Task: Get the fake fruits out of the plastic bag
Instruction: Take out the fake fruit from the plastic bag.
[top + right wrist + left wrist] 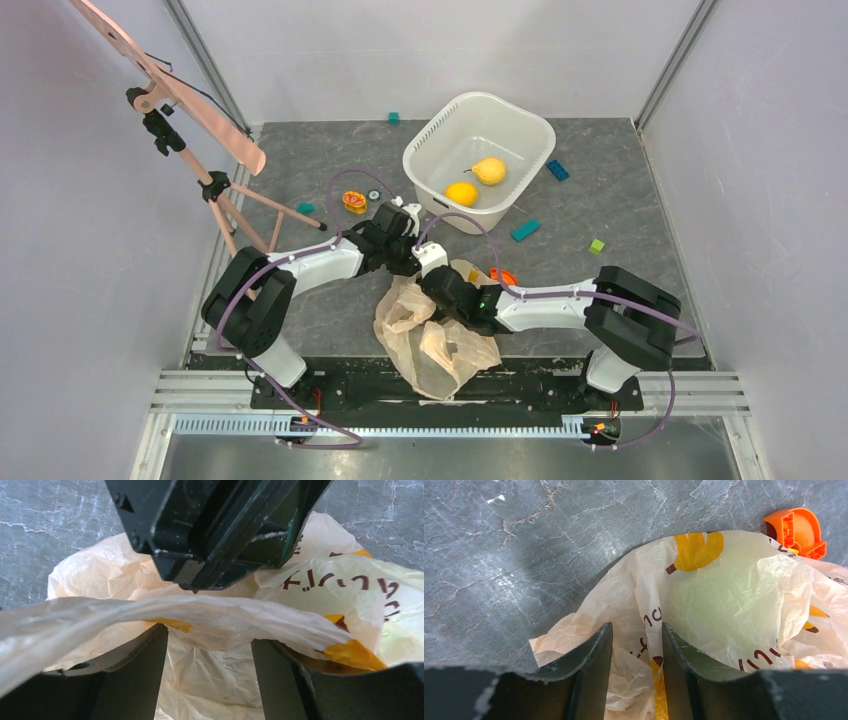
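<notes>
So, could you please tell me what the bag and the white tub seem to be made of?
The plastic bag looks like thin translucent film, peach-beige with printed bananas: it crinkles sharply and light passes through. The white tub appears to be rigid moulded plastic, smooth and slightly glossy, with rounded corners.
</notes>
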`<state>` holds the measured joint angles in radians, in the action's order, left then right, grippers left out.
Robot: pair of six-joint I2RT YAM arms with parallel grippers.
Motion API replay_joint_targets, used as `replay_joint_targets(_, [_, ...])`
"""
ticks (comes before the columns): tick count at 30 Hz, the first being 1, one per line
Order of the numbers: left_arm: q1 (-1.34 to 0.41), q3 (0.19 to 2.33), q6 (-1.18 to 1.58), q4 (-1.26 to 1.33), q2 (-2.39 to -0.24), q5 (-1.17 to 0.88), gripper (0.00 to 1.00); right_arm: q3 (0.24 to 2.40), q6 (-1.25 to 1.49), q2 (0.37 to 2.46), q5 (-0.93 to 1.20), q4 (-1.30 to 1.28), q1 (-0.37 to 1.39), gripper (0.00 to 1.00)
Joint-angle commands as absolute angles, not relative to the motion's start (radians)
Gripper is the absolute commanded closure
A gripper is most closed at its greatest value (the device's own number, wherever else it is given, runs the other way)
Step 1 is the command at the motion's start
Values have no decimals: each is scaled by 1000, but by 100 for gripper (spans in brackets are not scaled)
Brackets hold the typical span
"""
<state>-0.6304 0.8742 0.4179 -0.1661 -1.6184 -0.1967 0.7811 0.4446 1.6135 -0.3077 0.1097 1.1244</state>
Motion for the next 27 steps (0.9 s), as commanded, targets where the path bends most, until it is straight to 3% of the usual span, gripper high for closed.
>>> replay_joint_targets(1, [-634, 865, 459, -126, -1592, -247, 56, 813, 442, 1651, -329, 153, 1111, 35])
replay_joint_targets(9, [-634, 858, 461, -114, -1602, -270, 63, 818, 405, 1688, -341, 198, 1094, 38])
replay_joint_targets(18, [-632, 854, 460, -115, -1607, -263, 65, 763, 378, 1625, -356, 231, 1093, 59])
replay_joint_targets(27, [-632, 869, 447, -142, -1601, -219, 64, 682, 396, 1476, -310, 114, 1108, 61])
